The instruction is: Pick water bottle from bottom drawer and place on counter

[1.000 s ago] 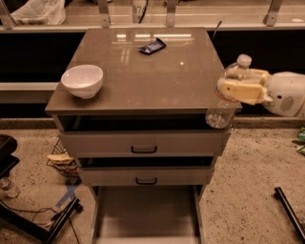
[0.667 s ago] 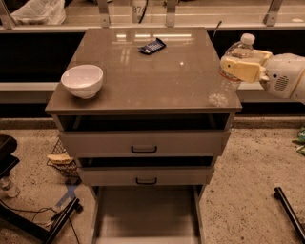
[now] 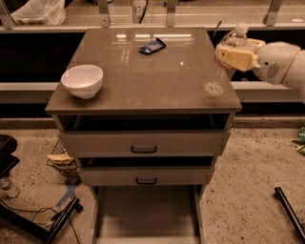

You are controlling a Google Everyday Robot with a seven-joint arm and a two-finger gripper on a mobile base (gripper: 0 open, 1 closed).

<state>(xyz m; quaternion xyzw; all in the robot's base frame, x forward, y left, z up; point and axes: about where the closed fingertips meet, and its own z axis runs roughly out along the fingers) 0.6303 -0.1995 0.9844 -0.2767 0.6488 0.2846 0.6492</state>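
My gripper (image 3: 234, 55) is at the right edge of the counter (image 3: 152, 81), shut on the water bottle (image 3: 217, 77). The clear bottle is tilted, with its white cap up and to the right and its base over the counter's right front area. I cannot tell whether the base touches the top. The bottom drawer (image 3: 145, 214) is pulled out at the bottom of the view, and its pale floor is bare.
A white bowl (image 3: 82, 80) sits at the counter's left front. A dark packet (image 3: 152, 46) lies near its back. Two grey drawers with black handles (image 3: 144, 143) are slightly open. A pale ledge with metal brackets (image 3: 190, 12) runs behind. A black pole (image 3: 288, 209) lies on the floor at right.
My gripper has lifted the bottle from beside the cabinet's right front corner up to counter height, so its base is now over the counter top.
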